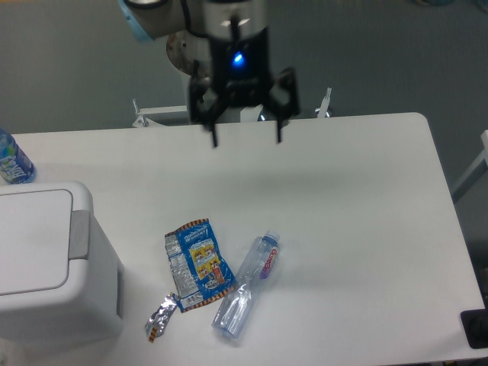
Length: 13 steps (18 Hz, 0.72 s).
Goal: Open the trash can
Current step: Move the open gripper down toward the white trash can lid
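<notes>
The trash can (53, 267) is a large white boxy bin at the table's left front corner, its flat lid down and a grey tab (78, 233) on the right rim. My gripper (246, 140) hangs above the back middle of the table, well right of and beyond the bin. Its two black fingers (214, 137) point down, spread wide, with nothing between them.
A blue snack wrapper (197, 263), a crushed clear plastic bottle (248, 286) and a small foil scrap (161, 319) lie right of the bin. A blue-labelled bottle (13, 162) stands at the far left edge. The robot base (210, 69) is behind the table.
</notes>
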Tool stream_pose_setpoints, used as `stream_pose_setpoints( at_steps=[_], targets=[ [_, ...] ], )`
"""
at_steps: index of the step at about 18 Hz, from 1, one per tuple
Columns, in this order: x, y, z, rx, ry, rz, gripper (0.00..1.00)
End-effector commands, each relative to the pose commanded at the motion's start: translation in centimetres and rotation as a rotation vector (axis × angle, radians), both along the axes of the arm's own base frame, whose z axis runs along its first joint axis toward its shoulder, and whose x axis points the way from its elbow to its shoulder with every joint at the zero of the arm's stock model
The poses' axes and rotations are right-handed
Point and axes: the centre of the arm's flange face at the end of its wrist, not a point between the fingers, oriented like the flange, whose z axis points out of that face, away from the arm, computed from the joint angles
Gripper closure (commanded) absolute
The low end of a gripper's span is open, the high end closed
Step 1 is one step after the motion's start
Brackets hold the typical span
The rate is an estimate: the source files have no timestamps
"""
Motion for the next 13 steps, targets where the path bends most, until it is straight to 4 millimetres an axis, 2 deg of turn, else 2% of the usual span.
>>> stream_pose_setpoints(
  at_steps=[2, 5, 6, 7, 13],
  targets=[
    [0.4, 1.7, -0.4, 0.028, -0.019, 0.041, 0.0],
    [0.7, 3.3, -0.3, 0.063, -0.025, 0.07, 0.0],
    [1.1, 4.9, -0.6, 0.093, -0.031, 0.088, 0.0],
    [1.5, 5.6, -1.0, 0.1, -0.036, 0.089, 0.0],
    [3.3, 7.7, -1.7, 0.105, -0.05, 0.074, 0.0]
  ],
)
